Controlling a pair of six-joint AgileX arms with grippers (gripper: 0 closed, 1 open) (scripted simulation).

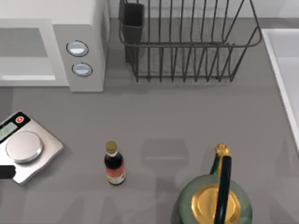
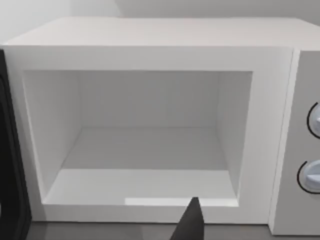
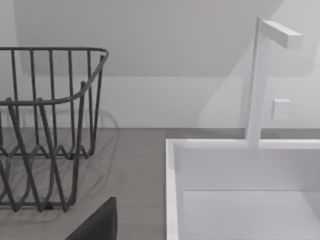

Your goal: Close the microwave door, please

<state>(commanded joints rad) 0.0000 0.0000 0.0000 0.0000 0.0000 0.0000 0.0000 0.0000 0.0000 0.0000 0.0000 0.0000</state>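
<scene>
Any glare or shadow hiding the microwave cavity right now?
Left wrist view: microwave cavity evenly lit, no glare, only soft shading on its side walls. Top view: faint shadows on the table, none over the microwave front.

Grey table [image 1: 187, 116], white wall [image 3: 150, 50], white sink [image 3: 240, 200]

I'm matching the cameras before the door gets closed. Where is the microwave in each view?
Top view: microwave at upper left, cavity open.
Left wrist view: front-on, cavity facing the camera.
Right wrist view: turned elsewhere, toward dish rack and sink.
Shared landmarks: the knobs, top and left wrist; dish rack, top and right wrist.
</scene>
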